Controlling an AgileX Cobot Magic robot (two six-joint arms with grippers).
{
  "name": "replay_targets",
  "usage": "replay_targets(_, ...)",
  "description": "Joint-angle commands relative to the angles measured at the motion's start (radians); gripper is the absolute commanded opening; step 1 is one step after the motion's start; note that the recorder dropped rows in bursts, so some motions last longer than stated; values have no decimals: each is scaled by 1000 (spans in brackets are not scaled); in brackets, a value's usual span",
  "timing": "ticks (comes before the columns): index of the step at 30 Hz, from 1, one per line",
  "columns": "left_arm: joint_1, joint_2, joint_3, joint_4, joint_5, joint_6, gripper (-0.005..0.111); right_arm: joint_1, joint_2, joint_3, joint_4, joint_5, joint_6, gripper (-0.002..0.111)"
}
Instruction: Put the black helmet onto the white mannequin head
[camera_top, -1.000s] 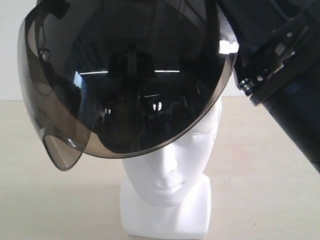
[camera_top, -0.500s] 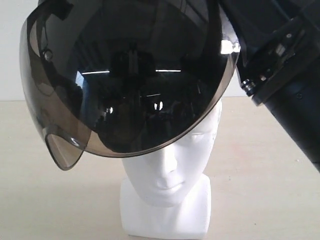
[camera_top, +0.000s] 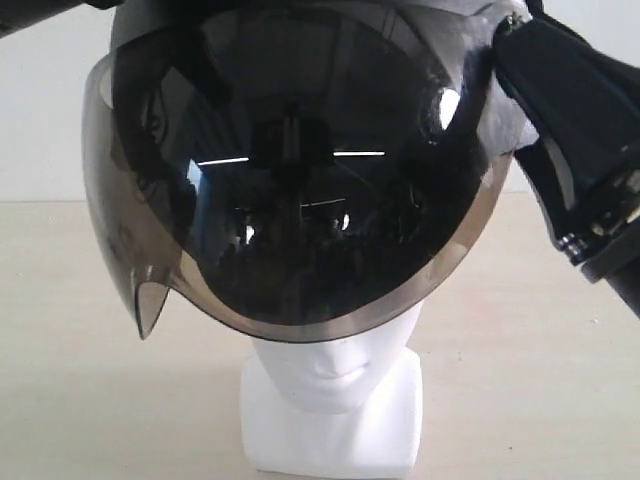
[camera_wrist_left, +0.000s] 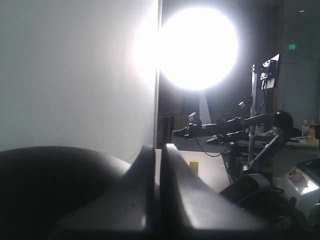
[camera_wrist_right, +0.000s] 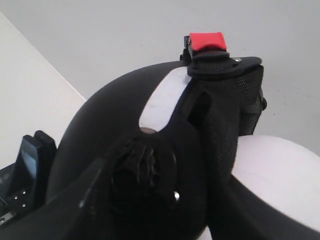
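Fingers (camera_wrist_left: 137, 200) of left gripper (camera_wrist_left: 159, 150) are pressing nearly together — right gripper (camera_top: 520, 70) state unclear; black helmet (camera_top: 300, 180) is covering white mannequin head (camera_top: 335, 385), centre frame.

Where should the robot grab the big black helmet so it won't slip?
Probably the shell's side edges, coming in from each side. On the black helmet, the curved visor fills the front and looks smooth, while the edge is thin enough to pinch. The white mannequin head sits underneath, so coming from below is blocked.
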Motion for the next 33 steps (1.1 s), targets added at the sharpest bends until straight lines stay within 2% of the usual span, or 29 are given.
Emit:
replay_targets(1, -34, 83, 21, 98, 120, -15, 4, -20, -11, 26, 125, -29, -167, 0)
replay_targets(9, -43, 138, 21, 98, 104, -34, 4, -20, -11, 26, 172, -29, -218, 0)
replay_targets(13, -73, 140, 21, 98, 139, -30, 4, -20, -11, 26, 193, 15, -251, 0)
replay_targets(23, -138, 140, 21, 150, 217, -20, 4, -20, -13, 26, 257, -29, -337, 0)
replay_targets(29, -145, 147, 21, 134, 238, -36, 4, -20, -86, 21, 354, 7, -547, 0)
replay_targets(31, -145, 152, 21, 126, 240, -36, 4, -20, -146, -6, 473, 116, -727, 0)
replay_targets(33, -145, 157, 21, 111, 240, -36, 4, -20, -217, -52, 609, 227, -1021, 0)
